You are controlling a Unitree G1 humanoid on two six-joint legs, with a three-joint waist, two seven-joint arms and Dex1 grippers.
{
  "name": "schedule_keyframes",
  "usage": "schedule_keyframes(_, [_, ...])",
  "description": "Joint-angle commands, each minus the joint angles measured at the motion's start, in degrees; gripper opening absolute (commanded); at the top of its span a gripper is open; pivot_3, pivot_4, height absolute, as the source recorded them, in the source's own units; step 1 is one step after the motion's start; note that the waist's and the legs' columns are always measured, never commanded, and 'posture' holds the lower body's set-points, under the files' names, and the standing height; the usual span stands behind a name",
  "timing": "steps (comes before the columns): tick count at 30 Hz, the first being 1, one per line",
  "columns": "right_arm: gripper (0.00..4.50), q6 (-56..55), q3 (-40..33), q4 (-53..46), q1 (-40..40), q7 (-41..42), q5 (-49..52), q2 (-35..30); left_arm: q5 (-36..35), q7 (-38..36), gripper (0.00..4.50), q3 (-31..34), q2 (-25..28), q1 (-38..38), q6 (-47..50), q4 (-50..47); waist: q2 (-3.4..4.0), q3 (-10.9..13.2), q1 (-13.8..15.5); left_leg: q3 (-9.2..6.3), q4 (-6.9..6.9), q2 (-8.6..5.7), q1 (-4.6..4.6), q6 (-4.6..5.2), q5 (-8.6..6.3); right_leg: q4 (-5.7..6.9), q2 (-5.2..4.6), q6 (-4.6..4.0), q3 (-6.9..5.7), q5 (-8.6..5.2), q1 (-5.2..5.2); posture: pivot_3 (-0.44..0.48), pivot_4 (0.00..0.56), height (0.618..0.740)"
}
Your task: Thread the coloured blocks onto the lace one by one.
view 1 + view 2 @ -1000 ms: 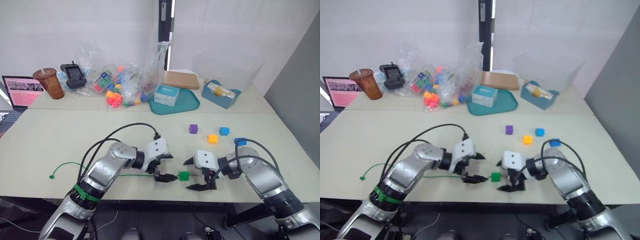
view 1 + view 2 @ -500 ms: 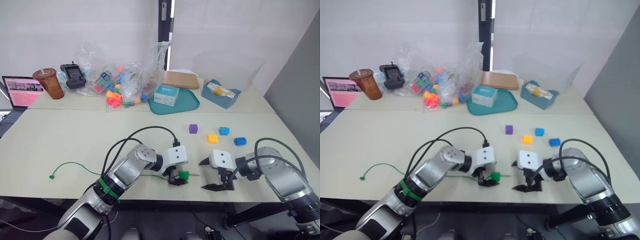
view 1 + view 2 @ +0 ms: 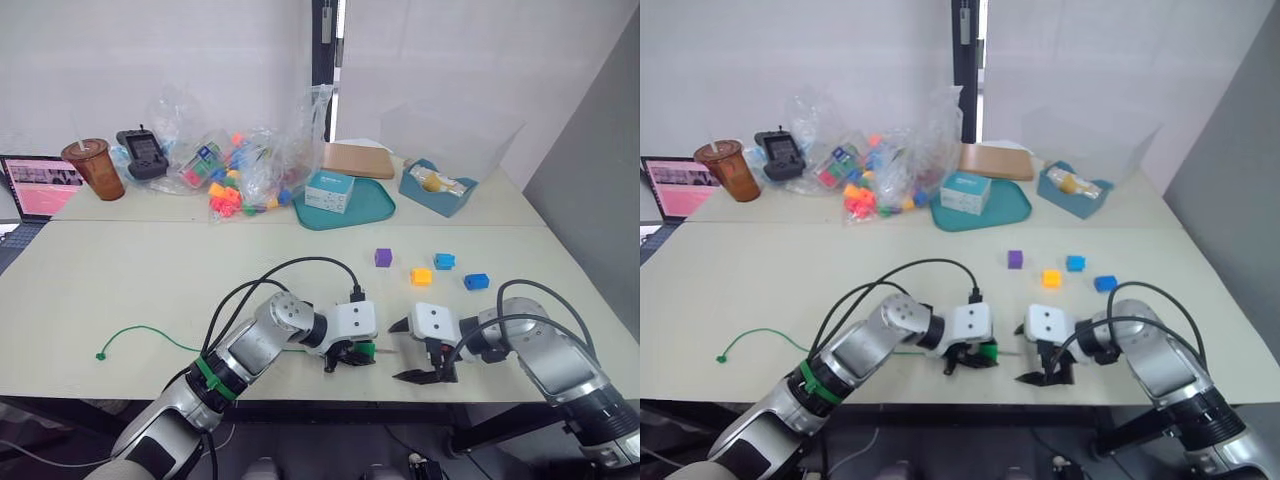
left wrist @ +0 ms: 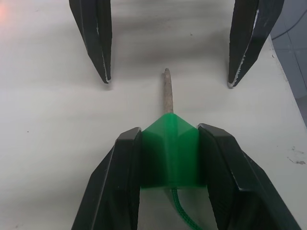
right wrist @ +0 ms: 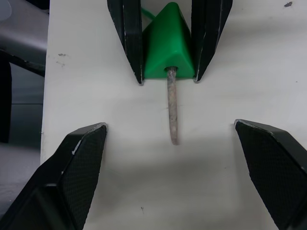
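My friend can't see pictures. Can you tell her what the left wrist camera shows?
The left claw squeezes a green block with the lace's stiff tip poking out the front. The right claw waits open just beyond, over the pale table.

At the table's [image 3: 120, 270] near edge, the left gripper [image 4: 169, 158] clamps the green block [image 4: 170, 149], the lace's [image 3: 150, 331] stiff tip [image 4: 167, 91] jutting right into the bare gap before the right gripper [image 5: 172, 143], whose fingers stand wide apart on either side of it. Farther back, the purple block [image 3: 383, 257], orange block [image 3: 421, 276] and two blue blocks [image 3: 445, 261] sit loosely spaced. The far table carries a bag of toys [image 3: 240, 165], a teal tray [image 3: 375, 205] and a cup [image 3: 88, 168].
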Motion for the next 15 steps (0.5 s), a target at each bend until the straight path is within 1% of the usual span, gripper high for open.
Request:
schedule_keyframes(1, [4.24,-1.6,1.0,1.5,-1.2,-1.6,-1.7,1.1,2.3,-0.8,1.28,-2.5,1.0,1.3,1.1,3.0,0.00,0.0,-0.1,0.00,0.00,0.01,0.04,0.00,0.00,0.00,0.00,0.00,0.00,0.00,0.04,0.000,0.150,0.740])
schedule_keyframes(3, [3.65,-1.9,1.3,2.2,-1.6,-1.9,-2.1,1.6,2.2,-0.9,1.28,-2.3,0.9,1.2,1.2,3.1,0.00,0.0,-0.1,0.00,0.00,0.01,0.07,0.00,0.00,0.00,0.00,0.00,-0.01,0.00,0.08,0.000,0.150,0.740])
schedule_keyframes(4, [3.27,-2.0,1.4,2.5,-1.7,-2.0,-2.2,1.8,2.2,-0.9,1.28,-2.3,0.9,1.1,1.2,3.2,0.00,0.0,-0.2,0.00,0.00,0.01,0.09,0.00,0.00,0.00,0.01,0.00,-0.01,0.00,0.11,0.000,0.150,0.740])
schedule_keyframes(9, [1.64,-3.3,1.8,3.8,-1.7,-2.1,-2.6,1.8,2.2,-1.1,1.28,-2.1,1.0,1.0,1.2,3.3,0.00,0.0,-0.2,0.00,0.00,0.00,0.15,0.00,0.00,0.00,0.00,0.00,-0.01,0.00,0.18,0.000,0.150,0.740])
schedule_keyframes(13, [0.25,-4.1,2.0,4.4,-1.5,-1.9,-2.7,1.6,1.7,-1.6,1.28,-1.4,2.0,1.6,1.6,2.2,0.00,0.0,-0.2,0.00,0.00,0.01,0.17,0.00,0.00,0.00,0.00,0.00,-0.01,0.00,0.21,0.000,0.150,0.740])
schedule_keyframes(14, [0.03,-4.3,2.0,4.6,-1.6,-1.8,-2.7,1.6,1.4,-1.8,1.28,-1.1,2.4,1.9,1.8,1.6,0.00,0.0,-0.3,0.00,0.00,0.01,0.17,0.00,0.00,0.00,0.00,0.00,-0.01,0.00,0.21,0.000,0.150,0.740])
schedule_keyframes(15, [0.00,-4.7,2.1,4.9,-1.8,-1.8,-2.7,1.7,0.9,-2.1,1.28,-0.5,3.2,2.5,2.4,0.6,0.00,0.0,-0.6,0.00,0.00,0.01,0.17,0.00,0.00,0.00,0.01,0.00,-0.01,0.00,0.21,0.000,0.150,0.740])
